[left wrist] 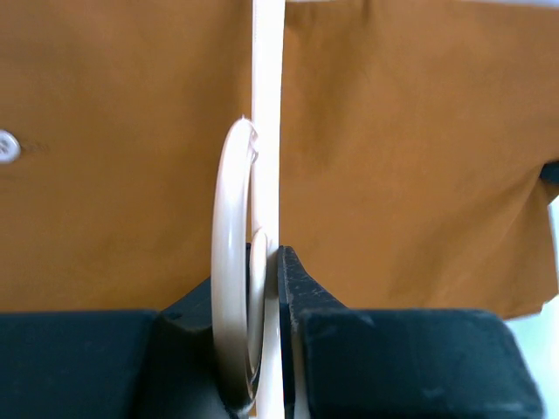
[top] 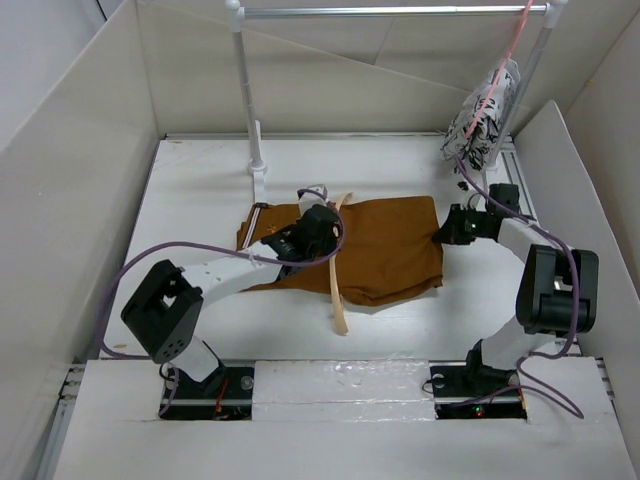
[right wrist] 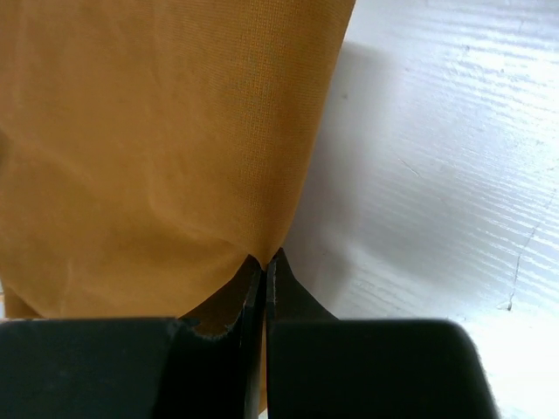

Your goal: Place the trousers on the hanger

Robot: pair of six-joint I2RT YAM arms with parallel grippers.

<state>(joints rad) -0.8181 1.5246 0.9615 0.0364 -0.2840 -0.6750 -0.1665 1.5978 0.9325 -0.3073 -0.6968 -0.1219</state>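
1. The trousers (top: 385, 245) lie folded flat in the middle of the bench (top: 200, 200), with a striped trim showing at their left end; the hanger (top: 337, 300) is held above them, and its near arm reaches past the cloth over the bench.
2. The left hand (top: 325, 218) is closed on the hanger near the far edge of the trousers; its wrist view shows the pale wood pinched between both fingers, with a pale ring-like curve just beside the grip; I cannot tell what that curve is.
3. The right hand (top: 443, 230) is closed on the trousers' right edge; its wrist view shows only a small peak of cloth nipped at the fingertips.
4. That bite looks thin; a quick lift or a hard pull could slide the cloth out, and it would drop back onto the bench.
5. I cannot tell how many layers the right hand holds; if it has only the top one, lifting would open the fold instead of carrying the whole garment.
6. The hanger is held over the cloth, not through it; raised alone, it would likely come away bare.
7. The left grip sits away from the hanger's near end; that long arm could twist in the fingers under the cloth's weight.
8. Both hands work close over the same cloth; folding the edge across could bring them into contact.
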